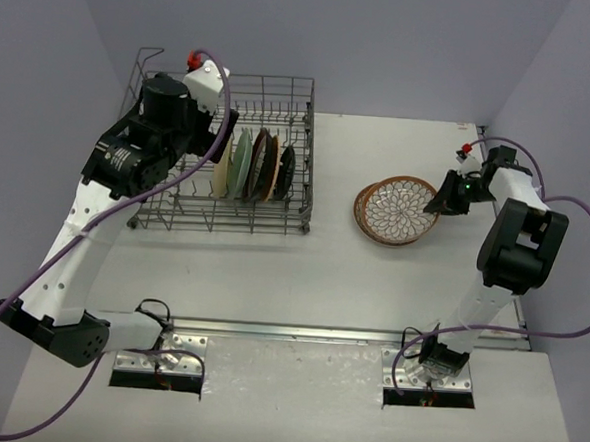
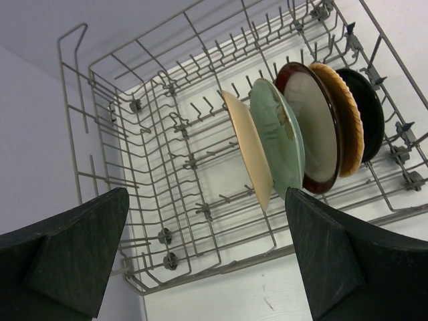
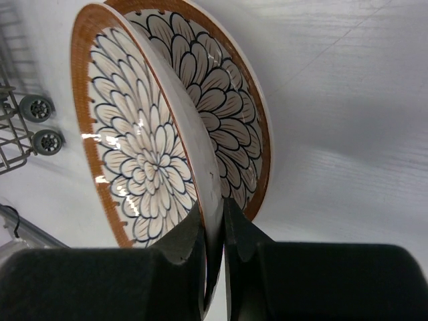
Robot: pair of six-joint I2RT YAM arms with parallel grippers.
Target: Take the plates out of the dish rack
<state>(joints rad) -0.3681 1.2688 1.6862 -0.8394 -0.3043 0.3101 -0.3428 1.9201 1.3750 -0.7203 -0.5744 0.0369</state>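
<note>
Large grey metal wire dish rack (image 1: 235,220): sits at far left of the white worktop (image 1: 321,283). Holds five round ceramic plates upright in a row, left to right: cream plate (image 2: 249,148), pale green plate (image 2: 279,134), red-rimmed plate (image 2: 317,127), orange-brown plate (image 2: 348,114), small black plate (image 2: 368,110).

Left claw (image 2: 206,194): hovers over the rack, left of the cream plate. Gapes wide; grips nothing.

Right claw (image 3: 214,217): pinches tight on the rim of a brown-rimmed petal-pattern plate (image 3: 140,154). Holds it tilted above a second matching plate (image 3: 221,100) lying on the worktop, well right of the rack.
</note>
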